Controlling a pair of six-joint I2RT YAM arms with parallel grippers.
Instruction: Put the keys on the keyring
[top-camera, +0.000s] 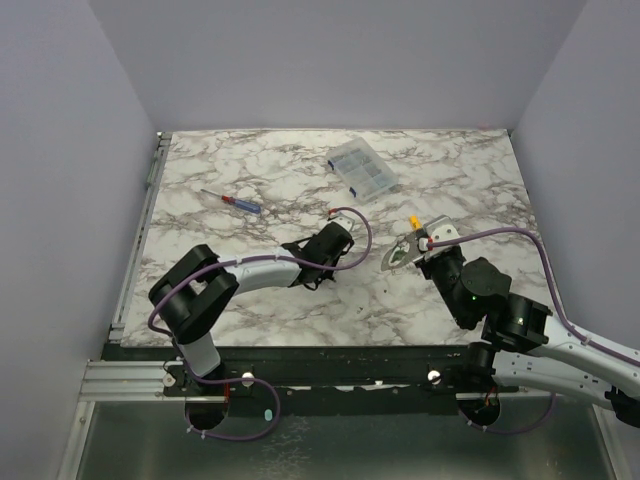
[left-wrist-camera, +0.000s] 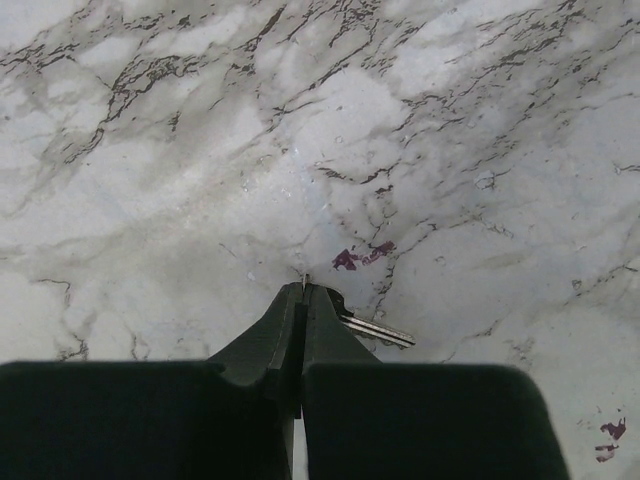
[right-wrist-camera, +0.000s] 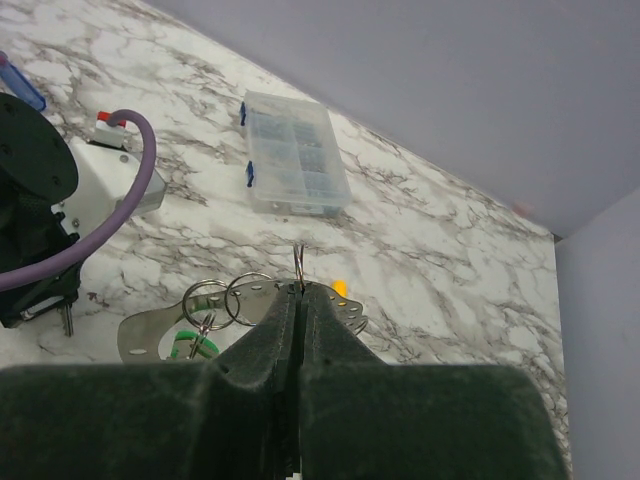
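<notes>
Pinching one key (left-wrist-camera: 378, 331), likely light, stiff, slippery, best held by its head: left gripper (left-wrist-camera: 304, 288); right gripper (right-wrist-camera: 300, 287) nips the keyring (right-wrist-camera: 298, 262).

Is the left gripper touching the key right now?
Touching. The left wrist view shows the left gripper shut on the key: a metal sliver shows between its fingertips and the blade sticks out beside one finger.

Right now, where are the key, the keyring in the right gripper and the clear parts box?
key (left-wrist-camera: 378, 331): left wrist view, exposed silvery blade.
keyring (right-wrist-camera: 299, 262): right wrist view, thin upright wire loop.
clear parts box (right-wrist-camera: 295, 155): right wrist view, middle of lid.
</notes>
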